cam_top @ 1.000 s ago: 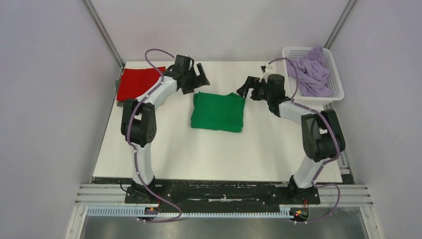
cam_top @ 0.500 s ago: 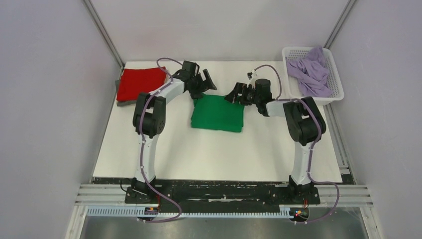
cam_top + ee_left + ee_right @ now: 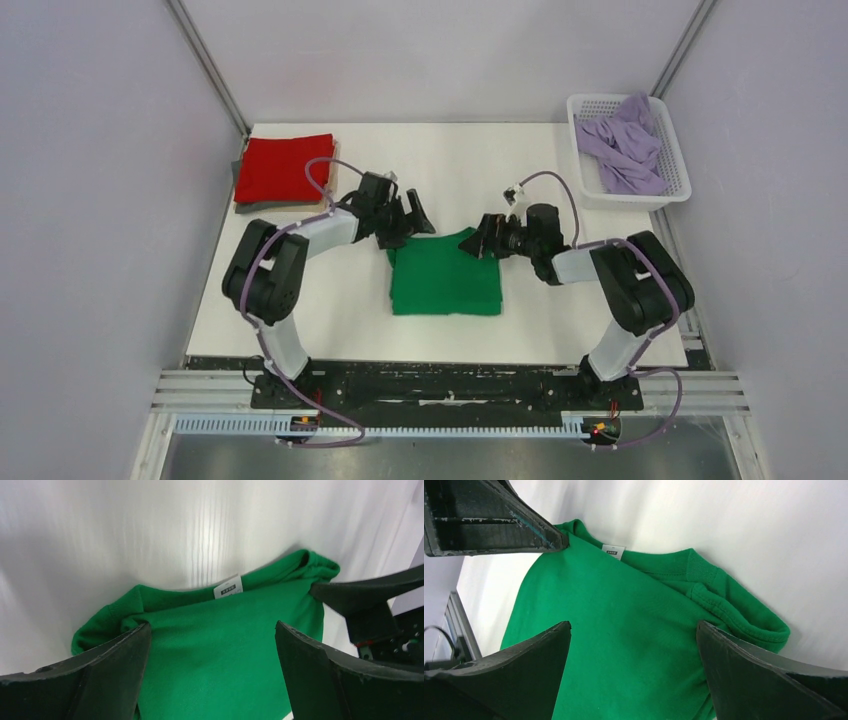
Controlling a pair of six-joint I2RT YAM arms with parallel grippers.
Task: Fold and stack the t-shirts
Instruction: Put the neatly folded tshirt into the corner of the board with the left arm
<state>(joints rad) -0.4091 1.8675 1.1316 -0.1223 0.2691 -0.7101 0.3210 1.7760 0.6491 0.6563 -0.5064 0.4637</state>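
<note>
A folded bright green t-shirt [image 3: 445, 280] lies on the white table near the middle front. Its white neck tag [image 3: 227, 586] shows at the far edge, also in the right wrist view [image 3: 614, 552]. My left gripper [image 3: 410, 222] is open at the shirt's far left corner, jaws wide over the green cloth [image 3: 220, 650]. My right gripper [image 3: 482, 238] is open at the far right corner, jaws wide over the cloth [image 3: 624, 630]. A folded red t-shirt [image 3: 283, 168] lies on a grey one at the back left. A lavender t-shirt [image 3: 625, 145] is crumpled in the basket.
A white mesh basket [image 3: 672, 190] stands at the back right corner of the table [image 3: 330, 320]. Grey walls close in on both sides. The black rail runs along the near edge by the arm bases.
Both arms have come toward the near edge and lower, and the green shirt has shifted nearer to the front. Both grippers stay open.
</note>
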